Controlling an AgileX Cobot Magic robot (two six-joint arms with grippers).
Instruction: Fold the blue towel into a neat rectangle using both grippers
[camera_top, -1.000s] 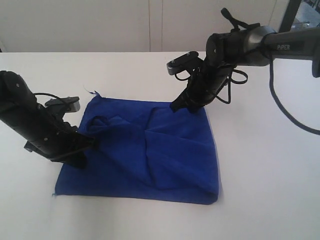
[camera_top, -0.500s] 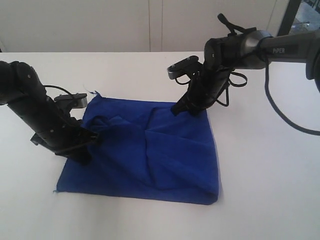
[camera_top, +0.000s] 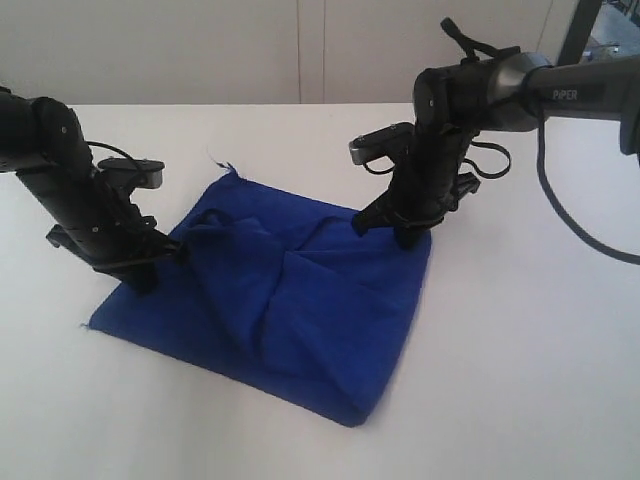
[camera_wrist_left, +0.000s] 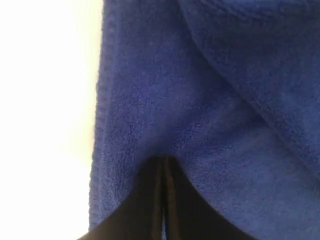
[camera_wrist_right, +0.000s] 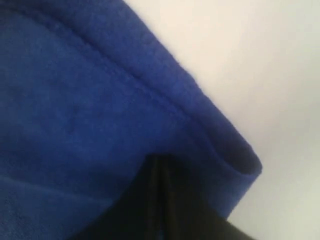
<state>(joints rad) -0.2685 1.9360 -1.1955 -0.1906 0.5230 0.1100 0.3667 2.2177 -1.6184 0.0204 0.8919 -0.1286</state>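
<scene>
The blue towel (camera_top: 280, 300) lies rumpled and skewed on the white table (camera_top: 520, 380), with raised folds across its middle. At the towel's left edge, my left gripper (camera_top: 146, 278) points down, shut on the cloth. My right gripper (camera_top: 408, 238) is shut on the towel's far right corner. In the left wrist view the black jaws (camera_wrist_left: 163, 161) meet tightly against fuzzy blue towel (camera_wrist_left: 210, 100), close to its hem. In the right wrist view the shut jaws (camera_wrist_right: 156, 159) press into the towel (camera_wrist_right: 75, 100) beside a doubled-over corner.
A pale wall runs behind the table's far edge. A black cable (camera_top: 590, 240) loops from the right arm over the table's right side. Bare table shows in front of the towel and to both sides.
The towel has swung round on the table with both grippers: its left side went back and left, its near right corner slid left. Both jaws stayed shut.
</scene>
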